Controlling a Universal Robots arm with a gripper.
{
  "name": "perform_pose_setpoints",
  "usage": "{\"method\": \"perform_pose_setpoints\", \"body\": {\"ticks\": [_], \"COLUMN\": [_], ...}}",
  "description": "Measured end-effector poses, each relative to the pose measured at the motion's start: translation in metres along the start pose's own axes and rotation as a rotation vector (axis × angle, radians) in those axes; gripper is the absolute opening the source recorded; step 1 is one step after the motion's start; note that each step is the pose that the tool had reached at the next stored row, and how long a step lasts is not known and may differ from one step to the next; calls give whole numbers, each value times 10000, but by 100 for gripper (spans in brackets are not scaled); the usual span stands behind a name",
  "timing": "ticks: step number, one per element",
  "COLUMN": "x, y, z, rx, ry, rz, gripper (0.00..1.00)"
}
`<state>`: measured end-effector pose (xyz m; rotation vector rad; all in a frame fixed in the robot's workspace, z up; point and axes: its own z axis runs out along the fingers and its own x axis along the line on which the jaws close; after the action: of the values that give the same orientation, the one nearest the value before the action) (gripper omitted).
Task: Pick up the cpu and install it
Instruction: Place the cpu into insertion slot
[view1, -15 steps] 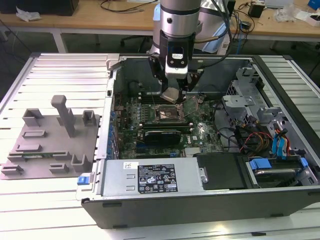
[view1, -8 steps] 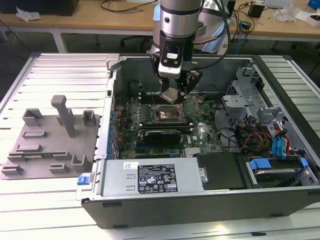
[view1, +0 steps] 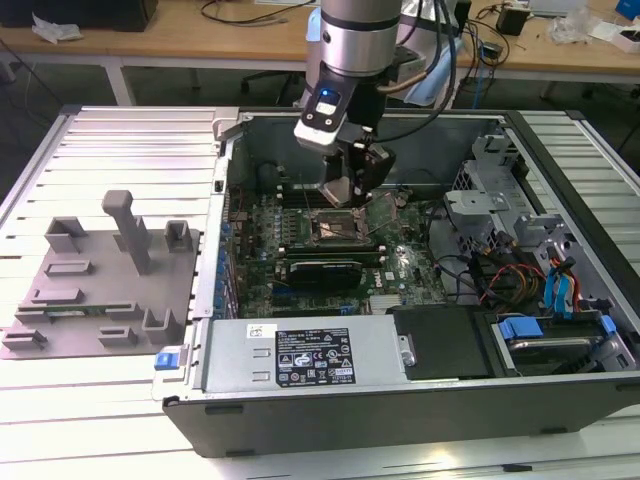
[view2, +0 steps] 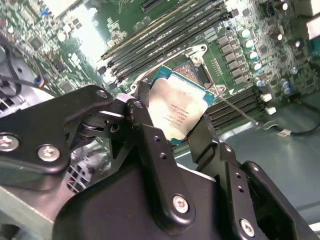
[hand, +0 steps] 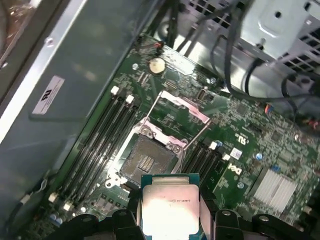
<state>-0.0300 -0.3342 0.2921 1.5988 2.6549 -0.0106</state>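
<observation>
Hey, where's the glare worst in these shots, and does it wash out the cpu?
Second wrist view: a blown-out white patch on the motherboard, only a soft sheen on the cpu held in the claw. First wrist view: the cpu's top glares nearly white. Exterior view: even light, the computer case shaded inside.

A pale slatted metal bench spans the foreground. Behind it stand wooden desks strewn with cables, on white legs over a dark floor. Lighting is bright.
</observation>
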Motion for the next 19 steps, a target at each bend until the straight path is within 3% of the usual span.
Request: {"method": "perform_pose_setpoints", "body": {"ticks": [6,10,14,17,19], "x": [0,1,1,1,1], "y": [0,0,0,0,0], "z": [6,12,16,22,26], "rx": [42,83,112,152,159], "ry": [-17,-34,-46,-61,-63], "rz": [1068,2099,2834,3819,4128], "gripper": [55,55,55,55,55]}}
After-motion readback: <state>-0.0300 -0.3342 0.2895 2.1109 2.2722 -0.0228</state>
